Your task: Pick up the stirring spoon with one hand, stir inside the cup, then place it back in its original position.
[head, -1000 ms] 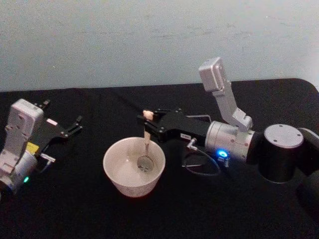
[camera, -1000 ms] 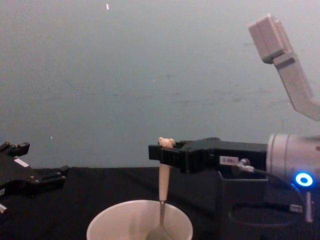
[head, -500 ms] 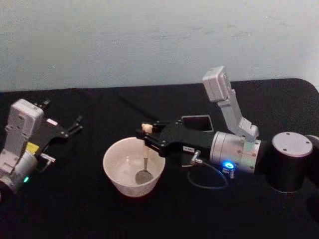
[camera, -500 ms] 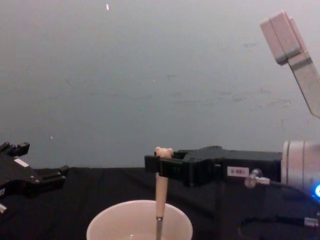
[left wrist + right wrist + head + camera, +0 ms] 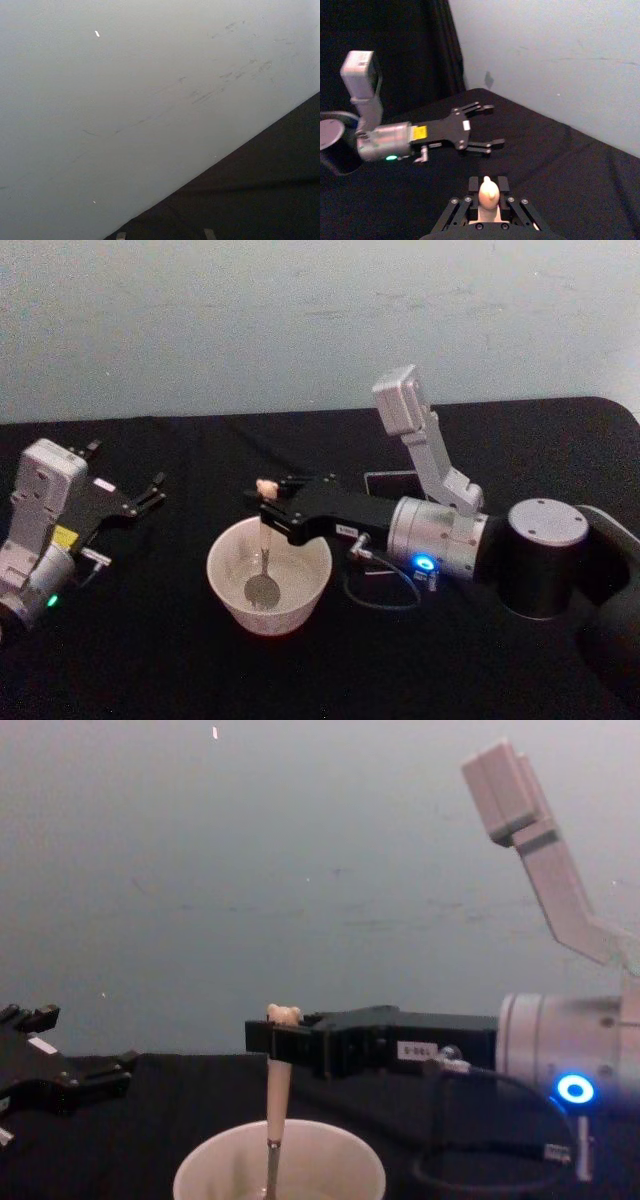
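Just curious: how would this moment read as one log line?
step: stir | right gripper: shut on stirring spoon | spoon bowl inside cup | left gripper: open, idle

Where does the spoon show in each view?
Head: spoon stands in the cup, left of centre.
Chest: low centre, handle rising from the cup.
Right wrist: its bear head, close up between that gripper's fingers.
Left wrist: faces wall and table.
Landmark: right gripper shut on the handle; left gripper parked open, far left.
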`<state>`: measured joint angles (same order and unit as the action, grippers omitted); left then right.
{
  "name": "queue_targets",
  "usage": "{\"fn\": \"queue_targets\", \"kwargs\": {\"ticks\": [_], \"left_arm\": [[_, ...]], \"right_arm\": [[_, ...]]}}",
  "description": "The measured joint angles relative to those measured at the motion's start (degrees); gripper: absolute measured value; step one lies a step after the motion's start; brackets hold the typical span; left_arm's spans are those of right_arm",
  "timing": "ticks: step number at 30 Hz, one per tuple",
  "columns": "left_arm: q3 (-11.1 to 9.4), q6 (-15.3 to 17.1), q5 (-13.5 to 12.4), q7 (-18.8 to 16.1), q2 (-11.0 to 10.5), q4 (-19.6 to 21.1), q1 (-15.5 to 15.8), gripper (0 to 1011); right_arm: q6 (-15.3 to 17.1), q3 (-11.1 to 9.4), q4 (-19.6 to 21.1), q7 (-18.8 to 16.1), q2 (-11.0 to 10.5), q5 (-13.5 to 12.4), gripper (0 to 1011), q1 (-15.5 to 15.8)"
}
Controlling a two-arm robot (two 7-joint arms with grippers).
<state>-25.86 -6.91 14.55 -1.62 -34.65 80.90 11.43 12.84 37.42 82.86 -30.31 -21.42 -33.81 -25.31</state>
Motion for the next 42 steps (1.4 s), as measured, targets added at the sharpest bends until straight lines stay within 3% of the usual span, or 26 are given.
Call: {"fn": "queue_targets", "kwargs": {"ticks": [9,26,33,42], "left_arm": [[0.0,0.0,0.0,0.0,0.0,0.0,0.0,1001],[0.0,0.0,0.0,0.0,0.0,0.0,0.0,1001],[0.0,0.0,0.0,0.0,0.0,0.0,0.0,1001],[0.0,0.0,0.0,0.0,0.0,0.0,0.0,1001]], "right_arm": [[0.3,-1.3,-3.2,2.7,2.3,0.2,225,-1.6],[3.2,-3.5,-0.9,4.5,0.5,-0.8,225,-0.6],[6.1,-4.8,1.3,5.5,-0.6,-2.6,225,-0.7],[10.5,-7.6,4.0,9.2,-0.9,-7.3,225,-1.4]]}}
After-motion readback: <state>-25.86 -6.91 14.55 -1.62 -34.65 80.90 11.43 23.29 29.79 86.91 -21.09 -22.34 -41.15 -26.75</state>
